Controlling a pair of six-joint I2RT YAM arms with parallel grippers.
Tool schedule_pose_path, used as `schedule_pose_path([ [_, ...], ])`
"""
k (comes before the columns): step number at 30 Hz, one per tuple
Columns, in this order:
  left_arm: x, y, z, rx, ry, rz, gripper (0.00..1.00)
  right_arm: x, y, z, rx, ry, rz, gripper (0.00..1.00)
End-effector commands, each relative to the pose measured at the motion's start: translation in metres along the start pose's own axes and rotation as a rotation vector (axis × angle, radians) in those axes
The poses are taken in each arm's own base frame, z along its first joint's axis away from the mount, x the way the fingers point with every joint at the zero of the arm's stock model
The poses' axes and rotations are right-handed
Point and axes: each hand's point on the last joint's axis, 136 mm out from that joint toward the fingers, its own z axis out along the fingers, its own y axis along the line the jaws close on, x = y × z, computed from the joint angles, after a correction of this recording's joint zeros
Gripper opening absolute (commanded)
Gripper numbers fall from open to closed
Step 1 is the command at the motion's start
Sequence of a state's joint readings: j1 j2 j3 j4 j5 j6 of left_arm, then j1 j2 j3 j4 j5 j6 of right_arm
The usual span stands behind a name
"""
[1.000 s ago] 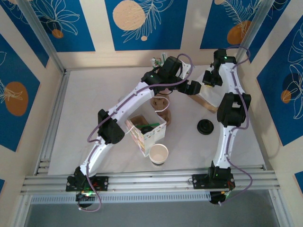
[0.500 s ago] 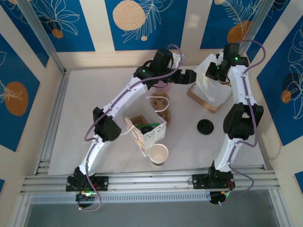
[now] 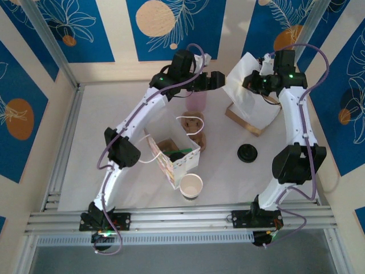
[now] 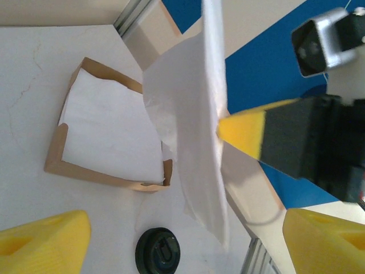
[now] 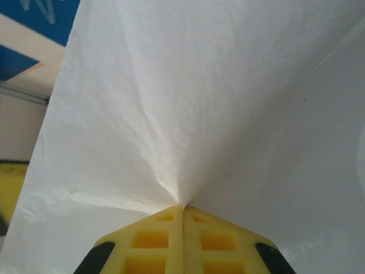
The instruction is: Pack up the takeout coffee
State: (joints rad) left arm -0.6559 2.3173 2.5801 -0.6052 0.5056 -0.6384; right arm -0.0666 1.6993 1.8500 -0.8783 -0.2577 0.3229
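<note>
The right gripper [image 5: 182,208] has its fingers pressed together on a thin white paper [image 5: 188,103], pinched at one small spot. The paper hangs above the brown box [image 4: 97,176] at the far right. The left gripper [image 3: 215,80] is just beside the paper with its fingers wide apart, holding nothing. The takeout coffee [image 3: 247,153] sits on the table [image 3: 91,125], nearer than the box and right beside the white bag [image 3: 171,168]. From above I see its black lid alone on the table, not on the cup.

The paper could rip if the two grippers pull different ways, because it is so thin. It could also slip out of that tiny pinch. The grippers are near each other and could bump. The left arm [image 3: 137,114] passes over the pink cup [image 3: 197,101] and could tip it. The right arm [image 3: 296,120] could knock the coffee if it swings low.
</note>
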Motion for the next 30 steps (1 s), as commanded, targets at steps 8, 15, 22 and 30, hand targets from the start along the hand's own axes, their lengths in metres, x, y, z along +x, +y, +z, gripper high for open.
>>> schedule_pose_path([
  [8, -0.023, -0.053, -0.043, 0.102, -0.057, 0.051, 0.77, 0.035, 0.066, -0.017, -0.123, 0.06, -0.117, 0.0],
  [15, -0.025, -0.064, -0.058, 0.129, -0.055, 0.06, 0.65, 0.05, 0.087, -0.022, -0.144, 0.086, -0.171, 0.0],
  [22, -0.033, -0.076, -0.07, 0.224, -0.069, 0.024, 0.5, 0.057, 0.1, -0.028, -0.169, 0.097, -0.195, 0.0],
  [30, -0.031, -0.072, -0.067, 0.227, -0.054, 0.001, 0.38, 0.067, 0.113, -0.036, -0.198, 0.107, -0.221, 0.0],
])
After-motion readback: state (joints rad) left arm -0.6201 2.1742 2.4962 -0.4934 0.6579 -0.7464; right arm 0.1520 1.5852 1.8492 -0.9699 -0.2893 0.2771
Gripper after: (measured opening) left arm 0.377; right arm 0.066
